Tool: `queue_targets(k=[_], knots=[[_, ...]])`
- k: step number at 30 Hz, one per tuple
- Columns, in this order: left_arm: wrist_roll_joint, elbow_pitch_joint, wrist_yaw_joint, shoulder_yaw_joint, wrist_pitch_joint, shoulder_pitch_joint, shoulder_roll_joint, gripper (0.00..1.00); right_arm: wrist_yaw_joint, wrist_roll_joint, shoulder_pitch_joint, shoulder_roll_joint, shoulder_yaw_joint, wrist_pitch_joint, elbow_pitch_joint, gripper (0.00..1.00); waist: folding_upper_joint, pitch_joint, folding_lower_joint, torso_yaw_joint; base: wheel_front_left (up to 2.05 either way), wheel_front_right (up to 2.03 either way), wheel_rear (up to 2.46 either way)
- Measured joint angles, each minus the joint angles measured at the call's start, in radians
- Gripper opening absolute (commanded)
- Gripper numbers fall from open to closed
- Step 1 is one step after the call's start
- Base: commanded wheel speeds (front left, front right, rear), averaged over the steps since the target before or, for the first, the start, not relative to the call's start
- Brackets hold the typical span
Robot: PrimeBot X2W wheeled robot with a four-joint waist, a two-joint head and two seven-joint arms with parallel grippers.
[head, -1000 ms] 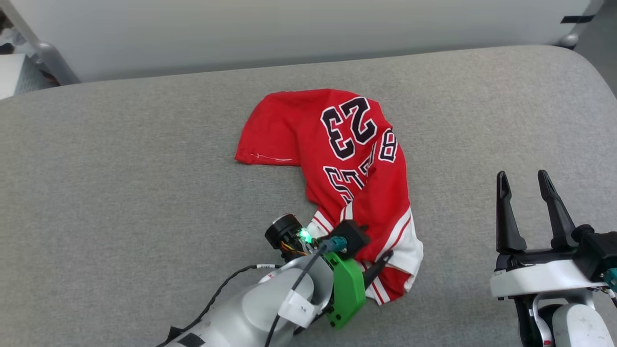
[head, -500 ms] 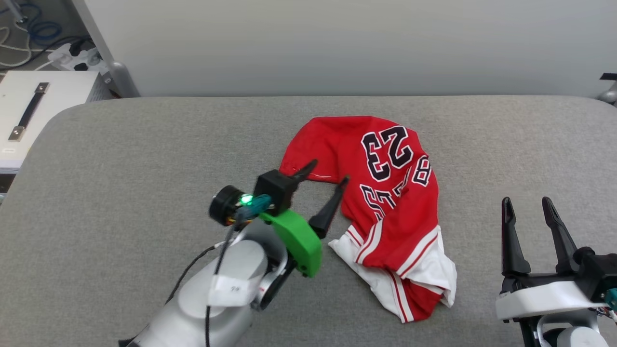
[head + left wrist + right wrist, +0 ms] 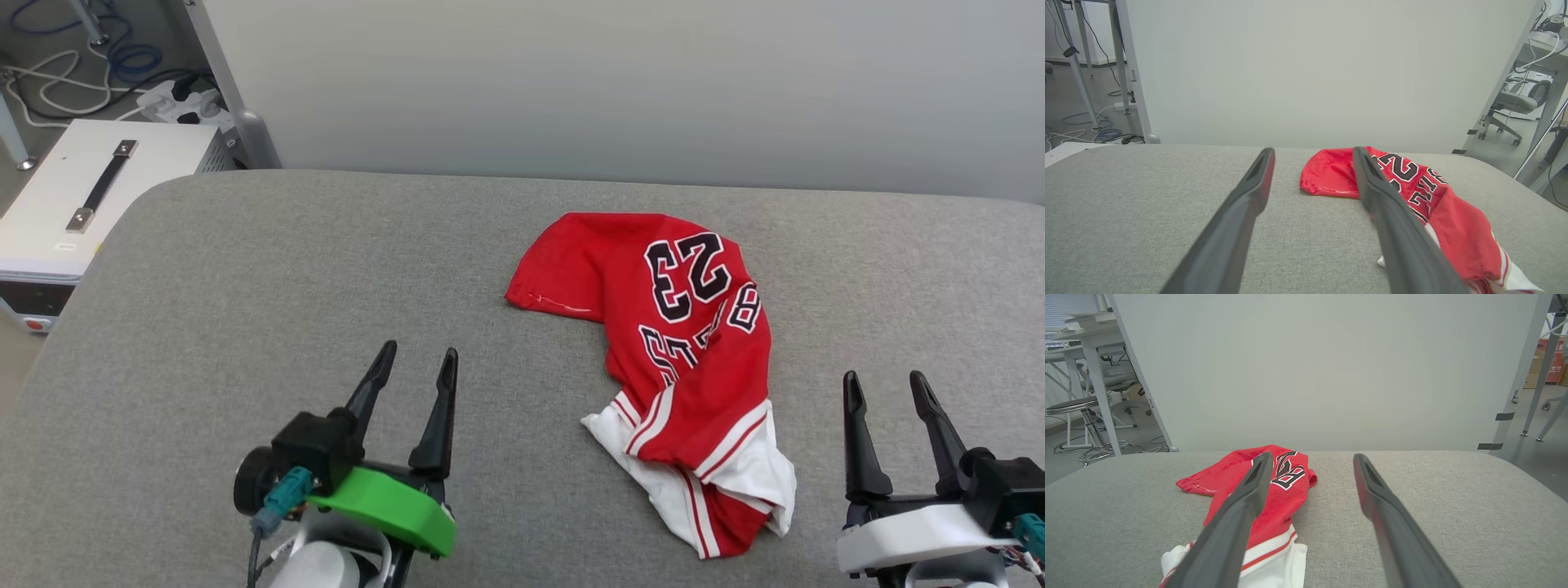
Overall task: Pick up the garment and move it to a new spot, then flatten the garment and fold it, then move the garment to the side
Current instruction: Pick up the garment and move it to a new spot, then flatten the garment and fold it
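Nearest the robot, the left pincer (image 3: 420, 353) hovers well above the grey padded desk (image 3: 245, 286), fingers pointing away from the robot, jaws released and holding nothing. On the opposite side, the right pincer (image 3: 883, 380) sits at about the same depth, also spread wide and empty.

Between the two, closer to the right one and touching neither, the garment (image 3: 694, 351) lies crumpled on the desk. Its nearest end is a bunched white sleeve with red-and-white striped trim. Beyond that the red body bends away toward the left, with the black, white-outlined "23" upside down in the head view and part of the lettering creased into folds. A red hem edge with visible stitching forms its leftmost tip.

Past the garment runs the rounded far edge of the desk, and behind it stands a plain pale panel (image 3: 620, 82). Off the desk's far left corner, a white case (image 3: 57, 220) with a dark handle sits lower down, with a power strip (image 3: 175, 102) and loose cables (image 3: 49, 77) on the floor behind it.
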Motion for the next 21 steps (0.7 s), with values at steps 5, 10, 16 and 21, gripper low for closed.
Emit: queue_targets(k=[5,10,16,21], knots=[[0.077,0.006,-0.059,0.048,0.0,0.052,-0.049,1.0,0.0,0.0,0.0,0.0,0.004,0.0,0.015,1.0,0.0,0.003,0.0,0.002,0.0,0.0,0.0],[0.117,0.01,-0.095,0.096,0.0,0.053,-0.079,1.0,0.0,-0.011,0.0,0.0,0.002,0.0,0.026,1.0,0.0,0.011,0.0,0.005,0.0,0.0,0.0],[0.153,0.013,-0.123,0.125,0.0,0.053,-0.107,1.0,0.0,-0.052,-0.001,-0.002,0.0,0.128,0.086,1.0,0.0,0.025,0.0,0.008,0.0,0.0,0.0],[0.163,0.031,-0.133,0.132,0.0,0.052,-0.118,1.0,0.0,-0.017,-0.019,-0.038,0.035,0.427,0.08,1.0,0.0,0.048,0.0,0.013,0.0,0.0,0.0]])
